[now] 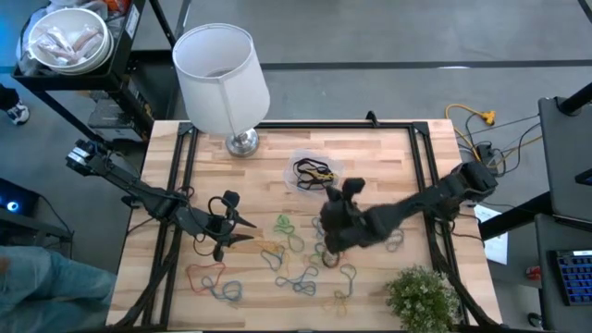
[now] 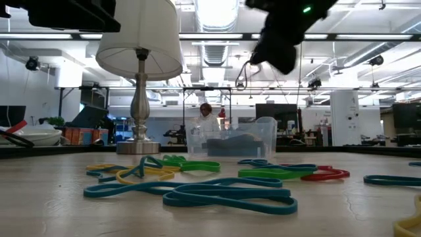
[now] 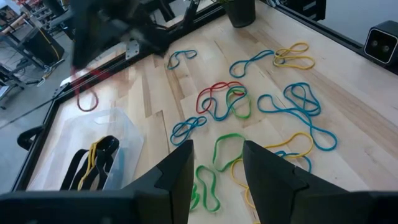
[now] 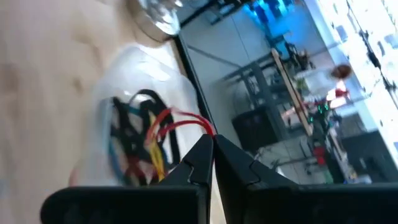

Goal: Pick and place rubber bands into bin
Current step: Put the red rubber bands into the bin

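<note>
Many rubber bands (image 1: 294,250) in blue, green, yellow and red lie loose on the wooden table, also in the low view (image 2: 223,194). The clear bin (image 1: 313,174) stands behind them near the lamp and holds black and coloured bands (image 4: 134,140). My right gripper (image 4: 210,138) is shut on a red band above the bin's near side (image 1: 340,192). My left gripper (image 3: 216,165) is open and hovers over the bands on the table's left part (image 1: 240,220); it touches nothing. My right gripper pinches a red rubber band (image 4: 189,121) between its two fingertips, at one end of the loop. The band is lifted clear of the table. Its free loop reaches out from the fingertips over the bin's contents; in the low view it hangs thin below the gripper (image 2: 242,76).
A white-shaded lamp (image 1: 220,65) stands on its metal base (image 1: 242,141) at the far edge, left of the bin. A small green plant (image 1: 421,296) sits at the near right corner. A white bowl (image 1: 67,42) is on a shelf off the table. A person (image 2: 206,118) stands far behind.
</note>
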